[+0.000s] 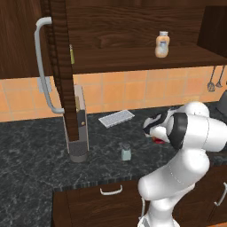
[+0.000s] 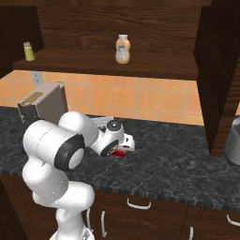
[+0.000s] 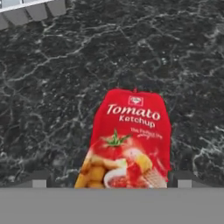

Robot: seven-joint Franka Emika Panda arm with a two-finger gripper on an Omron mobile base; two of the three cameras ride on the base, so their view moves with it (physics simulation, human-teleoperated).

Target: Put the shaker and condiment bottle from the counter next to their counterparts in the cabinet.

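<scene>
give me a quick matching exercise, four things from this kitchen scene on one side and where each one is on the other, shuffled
Things:
1. shaker
2. condiment bottle
3. tan bottle with a white cap
4. olive-yellow shaker

Places:
A. on the cabinet shelf, toward its left end
B. standing on the counter, out in front of the arm's left side
C. on the cabinet shelf, nearer the middle
D. on the counter, right under the gripper

Pairs: 1-B, 2-D, 3-C, 4-A

two bottles [image 1: 162, 44] (one red [image 3: 127, 140]), two shakers [image 1: 126, 152]
</scene>
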